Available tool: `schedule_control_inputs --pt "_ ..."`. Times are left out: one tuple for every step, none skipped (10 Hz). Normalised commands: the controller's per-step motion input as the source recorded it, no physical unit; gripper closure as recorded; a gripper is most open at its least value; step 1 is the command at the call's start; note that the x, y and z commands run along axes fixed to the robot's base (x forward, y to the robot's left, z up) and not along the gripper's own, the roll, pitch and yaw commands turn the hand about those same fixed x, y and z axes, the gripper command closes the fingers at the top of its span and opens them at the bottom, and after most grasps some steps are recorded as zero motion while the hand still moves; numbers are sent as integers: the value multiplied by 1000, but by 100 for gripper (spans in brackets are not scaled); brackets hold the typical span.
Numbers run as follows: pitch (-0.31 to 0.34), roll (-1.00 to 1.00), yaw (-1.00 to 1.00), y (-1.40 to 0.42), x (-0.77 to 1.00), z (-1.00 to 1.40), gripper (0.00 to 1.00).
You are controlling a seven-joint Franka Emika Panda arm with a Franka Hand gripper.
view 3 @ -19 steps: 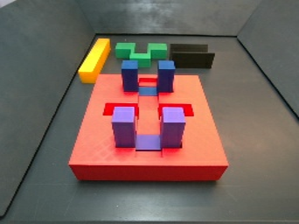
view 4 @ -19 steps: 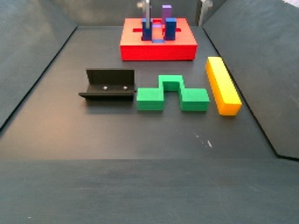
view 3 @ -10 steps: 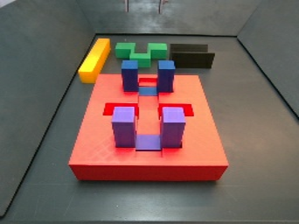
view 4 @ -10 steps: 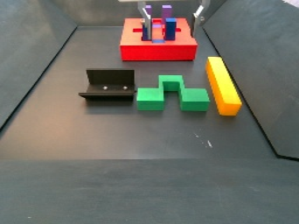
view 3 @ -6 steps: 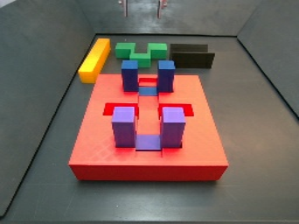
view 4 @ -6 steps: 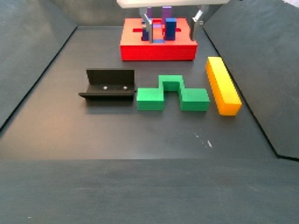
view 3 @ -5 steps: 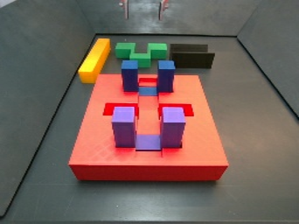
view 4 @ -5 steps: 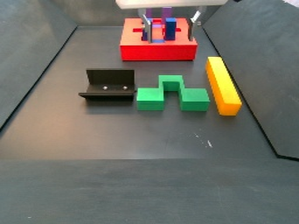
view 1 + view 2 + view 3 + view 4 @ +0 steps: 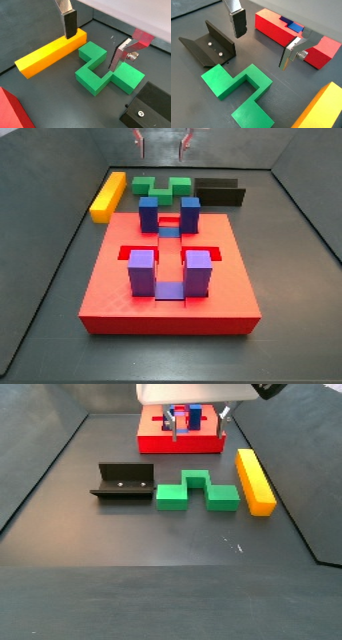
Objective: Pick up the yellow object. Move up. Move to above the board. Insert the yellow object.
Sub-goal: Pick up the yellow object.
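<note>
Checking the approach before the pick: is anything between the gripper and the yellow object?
Nothing visible blocks it. The gripper hangs open and empty above the floor, apart from the yellow object. The green notched block lies beside the bar, under the gripper, not over it.

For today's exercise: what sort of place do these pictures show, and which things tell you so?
Probably a robot test cell: a grey walled floor, coloured assembly pieces such as the yellow object and the board, and an open gripper up above the green notched block.
</note>
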Motion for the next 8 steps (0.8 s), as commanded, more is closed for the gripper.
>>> schedule_control_inputs --pt "0 46 23 0 -46 -106 0" --pt "-24 0 -17 0 -551 -40 0" --pt "-87 0 -43 0 -817 0 0" --pt "-171 0 0 -37 -817 0 0" --pt "-189 0 0 -117 -826 0 0" --pt "-180 0 -91 -66 -806 0 0" --pt "-179 0 -120 -49 -754 -57 0" --pt "-180 14 -120 -26 -766 -163 0"
